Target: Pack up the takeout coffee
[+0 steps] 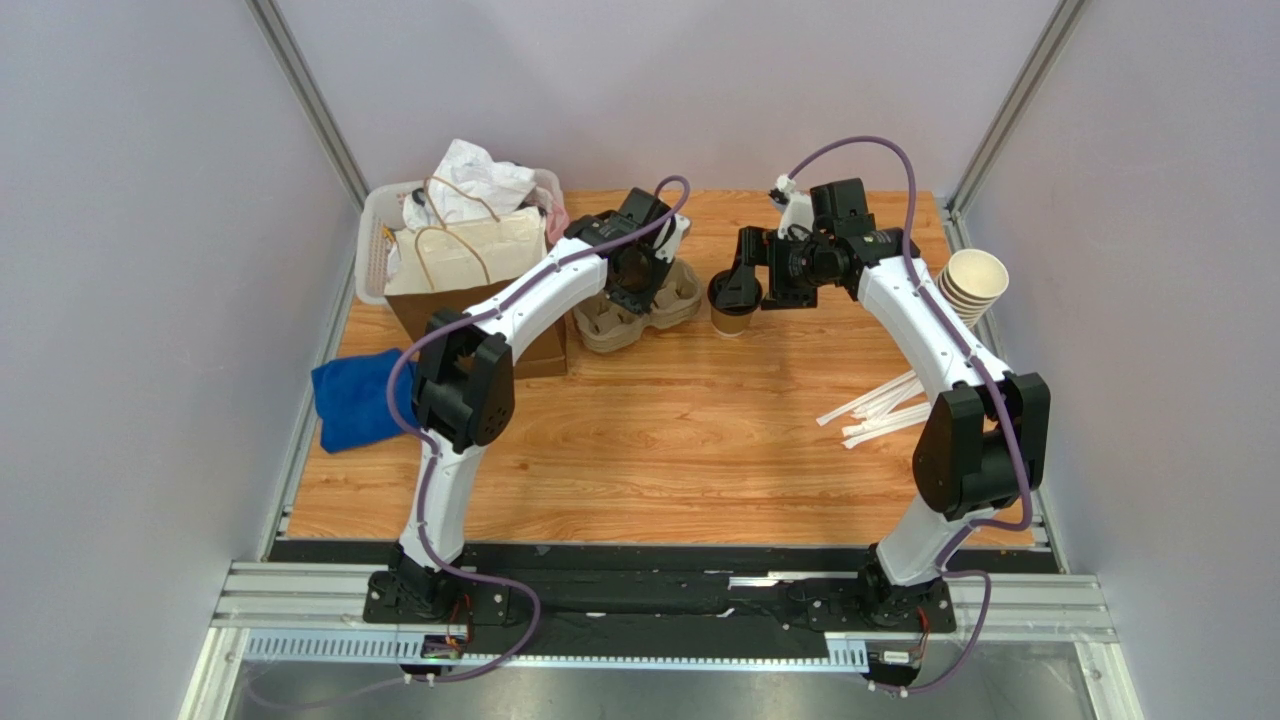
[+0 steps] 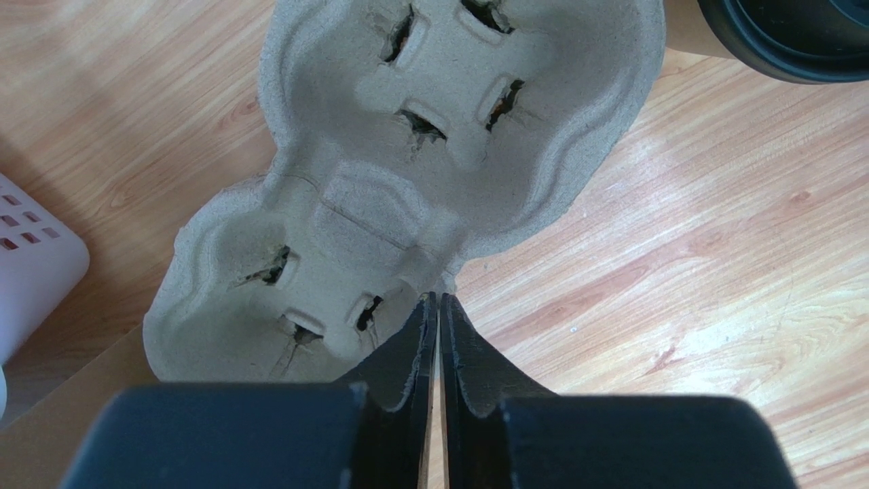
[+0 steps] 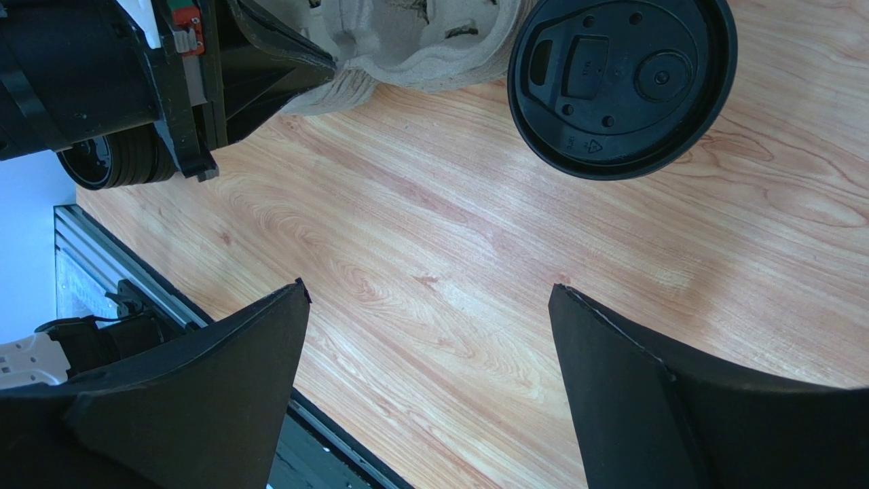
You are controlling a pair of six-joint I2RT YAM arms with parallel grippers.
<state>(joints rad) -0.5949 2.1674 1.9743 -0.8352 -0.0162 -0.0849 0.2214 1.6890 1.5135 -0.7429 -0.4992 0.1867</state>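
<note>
left gripper [image 2: 439, 306]: jaws almost pressed together at rim of pulp carrier [image 2: 367, 194], nip not clear | right gripper [image 3: 428, 295]: jaws spread wide over table [image 3: 428, 234] | takeout coffee [image 3: 622, 82]: upright on table, just beside carrier | paper bag [image 1: 451, 263]: left of carrier, partly hidden by left arm [image 1: 519, 300]

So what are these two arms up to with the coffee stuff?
They're packing a takeout coffee. The left arm's tool is closed at the rim of the grey moulded-pulp cup carrier; whether it pinches it is unclear. The right arm's tool is wide open and empty, near the tan paper cup with a round black plastic lid, which stands on the wooden table beside the carrier, not yet in it.
</note>
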